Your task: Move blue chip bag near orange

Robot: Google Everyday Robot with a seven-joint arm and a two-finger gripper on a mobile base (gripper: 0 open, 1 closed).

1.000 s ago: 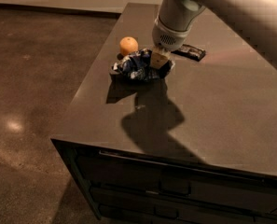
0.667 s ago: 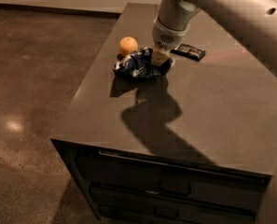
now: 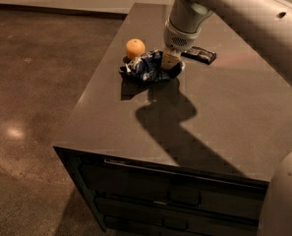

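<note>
Where the blue chip bag (image 3: pixel 144 69) lay, crumpled on the far left part of the counter (image 3: pixel 224 117), it sat just beside the orange (image 3: pixel 135 48), its upper left edge close to or touching the fruit; could not tell which. The orange stood near the counter's left edge, behind the bag. The gripper (image 3: pixel 171 63) was down at the bag's right end, in contact with the foil; whether it was clamped on the bag or parted could not be told from this view. The arm (image 3: pixel 244 18) reached in from the upper right and threw a heavy shadow across the counter toward the front. A small black packet (image 3: pixel 199 55) lay flat just right of the gripper, apart from the bag. Judgement: the move itself looked essentially done, bag already near orange. Left, likely: lift the gripper clear without dragging the foil away
</note>
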